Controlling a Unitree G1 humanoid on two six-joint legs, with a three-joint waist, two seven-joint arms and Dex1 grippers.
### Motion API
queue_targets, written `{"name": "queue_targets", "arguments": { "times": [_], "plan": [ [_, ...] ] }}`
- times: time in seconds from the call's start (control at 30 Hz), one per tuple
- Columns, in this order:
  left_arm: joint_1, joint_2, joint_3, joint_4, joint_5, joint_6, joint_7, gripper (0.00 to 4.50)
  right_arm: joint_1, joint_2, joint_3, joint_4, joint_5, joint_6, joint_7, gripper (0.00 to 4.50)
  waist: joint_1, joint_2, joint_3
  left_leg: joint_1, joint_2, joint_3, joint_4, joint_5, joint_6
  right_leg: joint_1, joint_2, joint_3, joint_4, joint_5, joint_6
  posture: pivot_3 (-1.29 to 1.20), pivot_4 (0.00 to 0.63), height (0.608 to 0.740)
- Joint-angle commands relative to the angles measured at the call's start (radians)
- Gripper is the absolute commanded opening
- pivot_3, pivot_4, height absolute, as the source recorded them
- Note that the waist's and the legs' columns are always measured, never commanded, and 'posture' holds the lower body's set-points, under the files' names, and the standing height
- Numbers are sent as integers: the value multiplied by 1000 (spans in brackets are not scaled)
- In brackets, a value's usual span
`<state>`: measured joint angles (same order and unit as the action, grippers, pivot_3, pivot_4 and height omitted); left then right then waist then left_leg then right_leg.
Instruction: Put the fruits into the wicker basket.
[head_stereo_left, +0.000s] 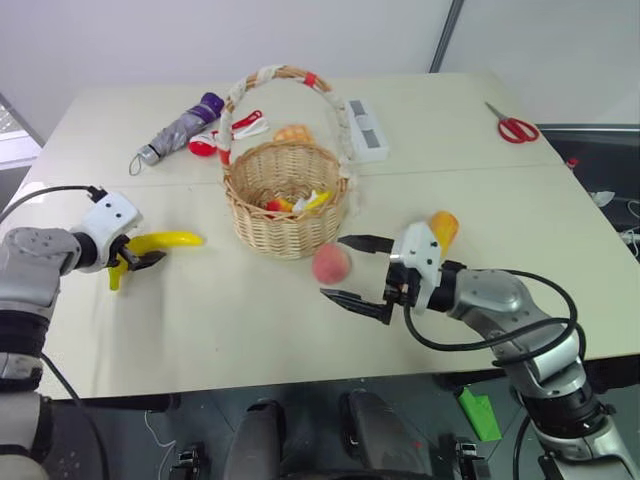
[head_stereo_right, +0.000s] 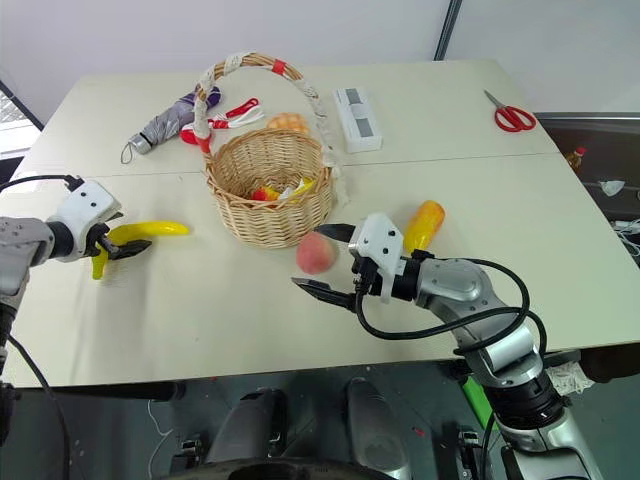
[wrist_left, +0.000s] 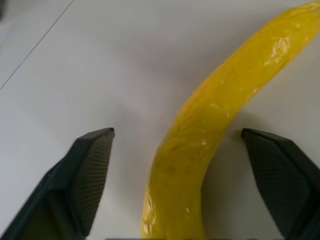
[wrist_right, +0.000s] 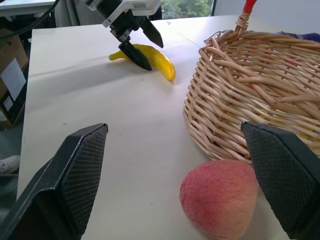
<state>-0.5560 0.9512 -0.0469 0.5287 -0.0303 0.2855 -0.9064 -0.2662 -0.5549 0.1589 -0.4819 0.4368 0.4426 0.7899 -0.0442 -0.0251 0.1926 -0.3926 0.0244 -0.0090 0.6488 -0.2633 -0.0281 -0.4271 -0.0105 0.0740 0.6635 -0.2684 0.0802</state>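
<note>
The yellow banana (head_stereo_left: 165, 242) lies on the table at the left. My left gripper (head_stereo_left: 135, 262) stands open around its near end, and in the left wrist view the banana (wrist_left: 215, 130) runs between the two fingers with a gap on each side. The pink-red peach (head_stereo_left: 331, 264) rests just in front of the wicker basket (head_stereo_left: 287, 195). My right gripper (head_stereo_left: 332, 268) is open and points level at the peach (wrist_right: 217, 197), which sits at its fingertips without touching them. The orange-yellow mango (head_stereo_left: 443, 229) lies behind my right hand.
Small red and yellow items (head_stereo_left: 295, 203) lie inside the basket. A bun (head_stereo_left: 293, 133), a folded umbrella (head_stereo_left: 180, 128) and a white box (head_stereo_left: 364, 128) lie behind it. Red scissors (head_stereo_left: 516, 128) sit at the far right.
</note>
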Motion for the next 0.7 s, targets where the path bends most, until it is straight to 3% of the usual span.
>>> {"name": "queue_targets", "arguments": {
  "times": [0.03,0.17,0.23,0.33,0.43,0.53,0.6,0.7],
  "plan": [
    [-26,-2,0,47,15,-35,-27,2577,14,18,-4,-12,-11,-39,-4,4500,0,0,0,0,0,0,0,0,0,0,0,0,0,0,0,0,150,740],
    [-31,1,-3,64,33,-51,-33,630,24,28,-1,-20,-26,-42,-17,4500,1,0,0,0,0,0,0,0,0,0,0,0,1,0,0,0,150,740],
    [-33,5,11,65,33,-50,-23,630,24,31,-1,-26,-32,-38,-21,4500,1,0,0,0,0,0,1,0,0,0,0,0,1,0,0,0,150,740],
    [0,21,116,-23,-73,9,-59,630,6,28,-10,-34,-30,-19,-30,4500,-2,0,0,0,1,0,1,0,0,0,0,0,1,0,0,0,150,740],
    [93,30,266,-230,-240,76,-141,630,0,14,-29,-35,-25,-10,-27,4500,-1,-1,0,0,3,0,1,0,0,-1,0,0,1,0,0,0,150,740],
    [178,11,376,-563,-451,256,-175,630,-24,0,-50,-11,-23,-8,-15,4500,3,-1,0,-1,4,0,1,0,0,-1,-1,0,1,0,0,0,150,740],
    [163,-7,368,-696,-509,320,-137,630,-48,-5,-57,10,-22,-7,-9,4500,7,-2,0,-1,3,0,2,0,0,0,-2,0,1,0,0,0,150,740],
    [-11,-128,208,-780,-451,347,10,630,-92,-6,-58,46,-26,-11,0,4500,21,-2,0,0,2,-1,3,0,0,3,-2,0,1,0,0,0,150,740]
  ]
}}
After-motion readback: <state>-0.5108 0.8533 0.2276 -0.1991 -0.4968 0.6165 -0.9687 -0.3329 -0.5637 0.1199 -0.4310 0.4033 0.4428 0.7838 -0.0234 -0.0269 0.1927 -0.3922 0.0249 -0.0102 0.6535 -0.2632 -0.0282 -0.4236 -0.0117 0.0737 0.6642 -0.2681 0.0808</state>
